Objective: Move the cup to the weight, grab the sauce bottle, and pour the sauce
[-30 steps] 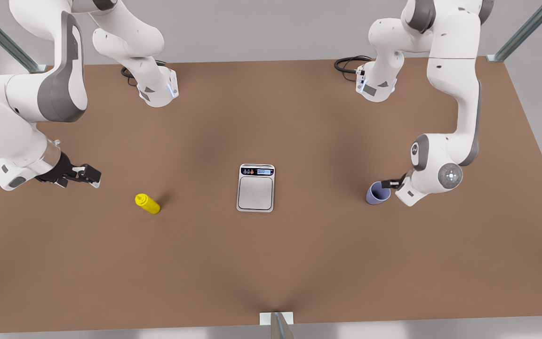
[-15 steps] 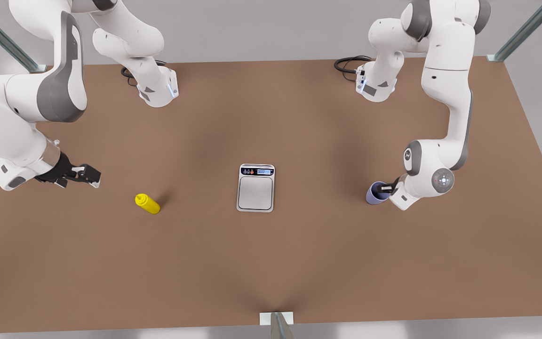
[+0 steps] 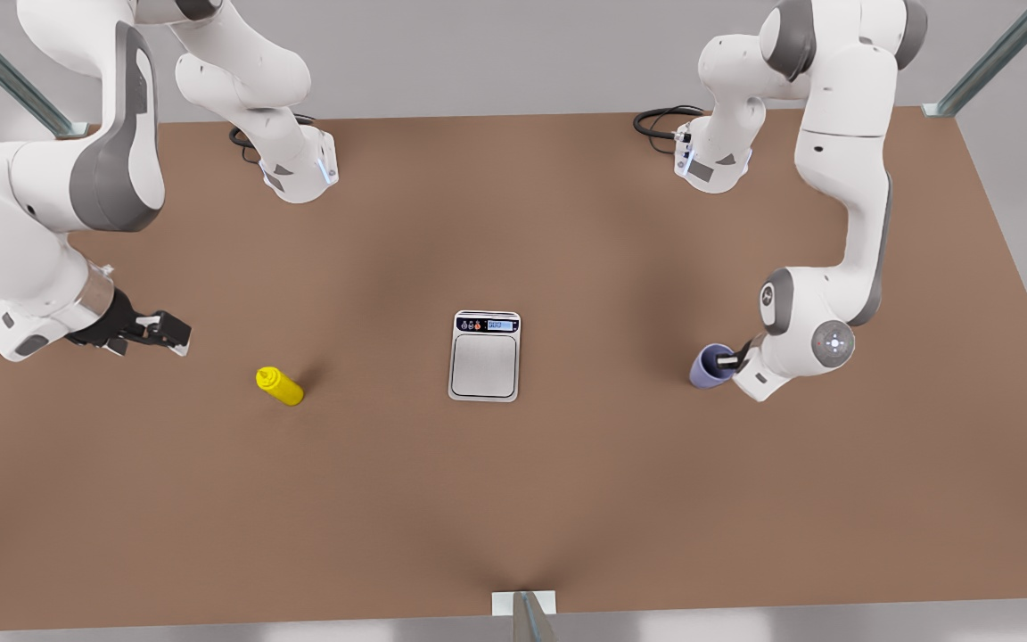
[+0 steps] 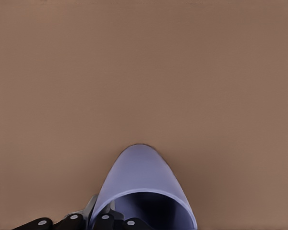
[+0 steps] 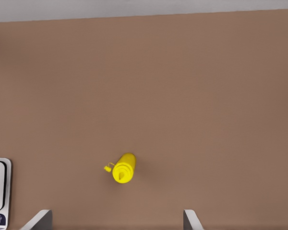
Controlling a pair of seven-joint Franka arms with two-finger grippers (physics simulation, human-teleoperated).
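Front view gives you the weight (image 3: 485, 356) lying flat near the middle of the brown table (image 3: 567, 499), display strip toward the arm bases, its square plate bare. Take that scale as your landmark. Toward the front view's right of it, well apart, stands the cup (image 3: 708, 367), upright on the table, and the left gripper (image 3: 727, 360) is at the cup's rim on the side away from the weight. From the left wrist view you see the cup (image 4: 143, 191) close up, its lavender wall rising to the dark opening, with the dark fingers (image 4: 110, 221) of that gripper at the rim; one finger seems to sit against the outside wall, but you cannot tell from these pictures whether the claw is pinching the cup or merely set around its edge. Toward the front view's left of the weight, also well apart, you find the sauce bottle (image 3: 280, 386), bright yellow and apart from everything else. Farther out on that same side, beyond the bottle from the weight, the right gripper (image 3: 176, 336) hangs above the table and waits, clear of the bottle. Its claw is spread: the right wrist view shows you two pale fingertips (image 5: 38, 220) set wide apart, with the sauce bottle (image 5: 124, 167) farther off between them and a corner of the weight (image 5: 0, 191) off to one side.
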